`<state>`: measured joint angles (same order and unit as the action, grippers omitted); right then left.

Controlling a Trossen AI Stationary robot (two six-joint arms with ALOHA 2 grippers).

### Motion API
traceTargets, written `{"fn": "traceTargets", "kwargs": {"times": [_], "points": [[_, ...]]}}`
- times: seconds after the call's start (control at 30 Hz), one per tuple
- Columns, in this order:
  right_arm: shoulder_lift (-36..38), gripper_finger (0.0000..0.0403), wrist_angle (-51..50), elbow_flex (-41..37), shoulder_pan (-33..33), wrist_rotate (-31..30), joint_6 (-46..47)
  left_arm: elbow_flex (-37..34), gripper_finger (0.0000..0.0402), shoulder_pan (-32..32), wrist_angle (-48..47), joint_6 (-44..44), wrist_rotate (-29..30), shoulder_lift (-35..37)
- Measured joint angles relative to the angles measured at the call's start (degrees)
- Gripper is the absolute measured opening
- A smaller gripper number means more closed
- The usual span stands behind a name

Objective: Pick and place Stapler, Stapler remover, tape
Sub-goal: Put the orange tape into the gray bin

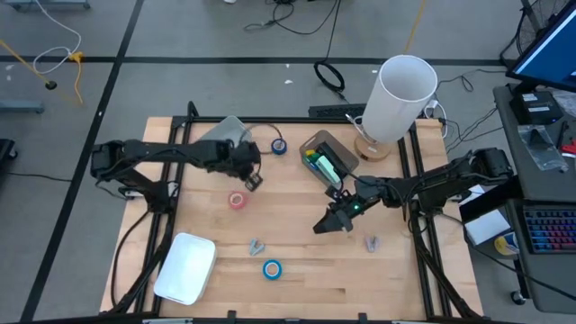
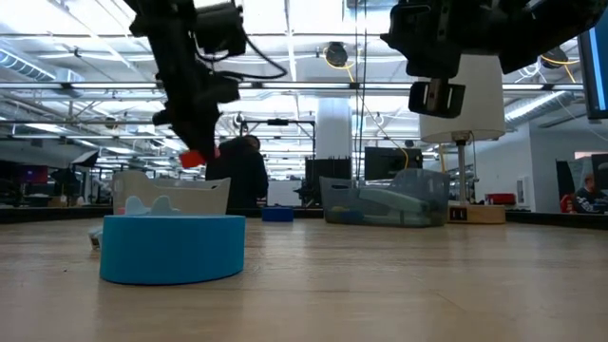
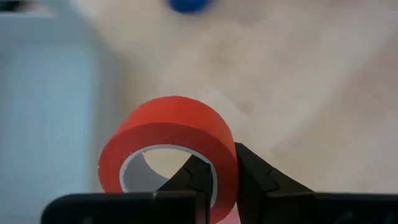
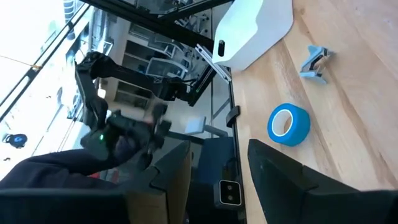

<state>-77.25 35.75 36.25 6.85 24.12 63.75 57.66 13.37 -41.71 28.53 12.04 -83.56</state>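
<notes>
While lifted | red tape roll | pale core | left fingers pinching wall

Tape rolls and staple removers on the wooden table

A red tape roll is pinched aloft; blue rolls and two grey staple removers lie apart.

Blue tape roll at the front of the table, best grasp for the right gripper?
Judging by its pose, the blue tape roll lies flat with its core hole facing up. Right gripper should come straight down from above, one finger in the hole, one outside, pinching the ring wall. Spanning the full width also looks workable.
</notes>
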Motion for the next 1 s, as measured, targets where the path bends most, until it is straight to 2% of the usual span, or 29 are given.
{"fn": "traceTargets", "kwargs": {"times": [0.17, 0.3, 0.43, 0.53, 0.7, 1.0], "points": [[0.0, 0.0154, -0.05, -0.03, 0.0, -0.09, 0.0, 0.08, 0.0035, 9.11, -3.78, -3.61, 3.73, 1.15], [0.0, 0.0151, -0.01, -0.04, -0.02, -0.42, 0.06, 0.15, 0.0035, 17.04, -3.86, -6.1, 4.15, 1.48], [0.0, 0.0151, -0.01, -0.04, -0.02, -3.39, -0.1, 0.03, 0.0035, 24.15, -3.65, -8.16, 4.07, 1.17], [0.0, 0.0149, 0.01, -0.04, -0.02, -4.72, -0.32, 0.08, 0.0035, 27.86, -3.59, -9.24, 2.03, 0.29], [0.0, 0.015, -0.03, -0.04, -0.09, -4.76, -0.53, 0.07, 0.0035, 30.43, -4.52, -8.96, -0.03, -2.07], [0.0, 0.0144, -0.03, -0.04, -0.09, -4.79, -0.4, 0.08, 0.0035, 30.2, -5.86, -5.81, -3.97, -9.44]]}}
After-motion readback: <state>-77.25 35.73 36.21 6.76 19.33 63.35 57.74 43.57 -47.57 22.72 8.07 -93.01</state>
